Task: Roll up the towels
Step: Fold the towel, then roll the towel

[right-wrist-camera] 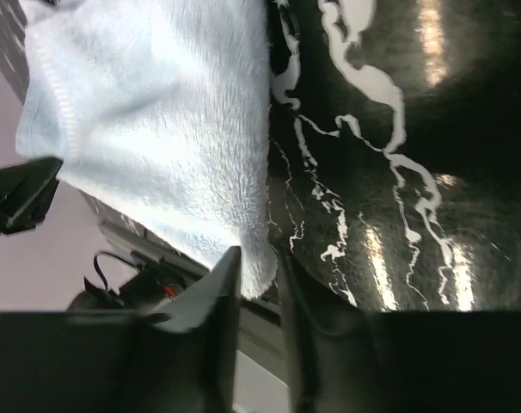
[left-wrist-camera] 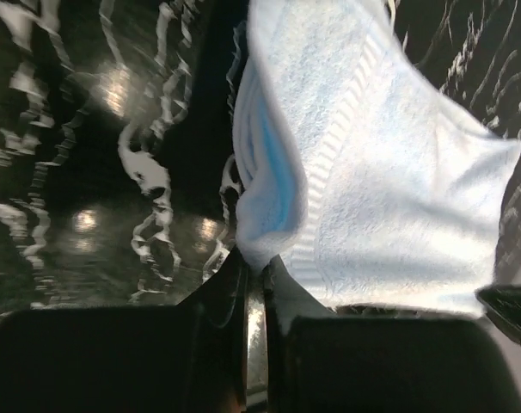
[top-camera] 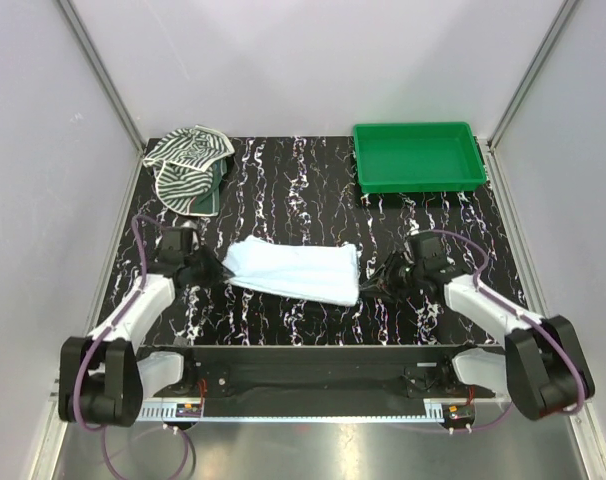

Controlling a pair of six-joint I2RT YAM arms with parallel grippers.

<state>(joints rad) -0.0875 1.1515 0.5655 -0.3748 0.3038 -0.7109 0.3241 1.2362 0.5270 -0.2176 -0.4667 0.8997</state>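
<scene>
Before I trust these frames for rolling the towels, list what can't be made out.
1. Striped towel: top view, bunched; folds too small to read.
2. Right gripper: right wrist view, blue towel corner between its fingers; pinch unclear.
3. Blue towel's layers: top view, upper layer covers them.

Blue towel (top-camera: 293, 270): no lettering legible.
Striped towel (top-camera: 188, 165): stripes only; no lettering legible.
Tray (top-camera: 418, 128): no mark legible.
Table (top-camera: 283, 180): marbled pattern; no text.
Front rail (top-camera: 283, 412): small fittings; any markings too small to read.
</scene>
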